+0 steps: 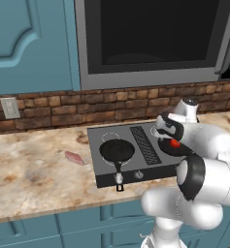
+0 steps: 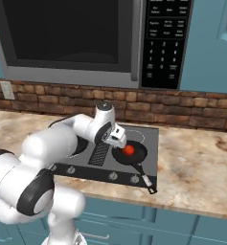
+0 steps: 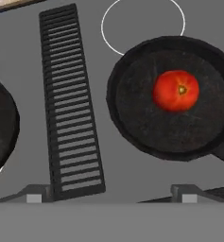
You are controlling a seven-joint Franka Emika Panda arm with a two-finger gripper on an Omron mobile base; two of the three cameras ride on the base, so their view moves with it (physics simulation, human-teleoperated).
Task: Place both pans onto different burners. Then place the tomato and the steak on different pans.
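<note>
Two pans sit on the cooktop (image 1: 99,162), one on each side of the ribbed black centre vent (image 3: 71,104). Left pan (image 1: 117,150) is empty, its handle pointing toward the front edge over the knobs. Right pan (image 3: 172,97) carries the tomato (image 3: 176,90), which rests a little off the pan's middle; from the right base camera the tomato (image 2: 128,150) shows as a red spot inside the pan (image 2: 130,153), whose handle runs out toward the front right corner of the cooktop. Both pans are on the front burners; behind the right pan a bare burner ring (image 3: 142,26) is drawn in white.

Steak (image 1: 73,157) lies flat on the marble counter (image 1: 34,179), just to the left of the cooktop, touching neither pan.

Gripper (image 2: 116,137) hangs over the cooktop just beside the tomato pan, above the strip between vent and pan. Jaws stand wide apart with nothing between them; the two fingertips (image 3: 34,196) show far apart in the hand camera, clear of pan and tomato.

Brick backsplash (image 1: 63,109) and microwave (image 2: 76,38) behind.
</note>
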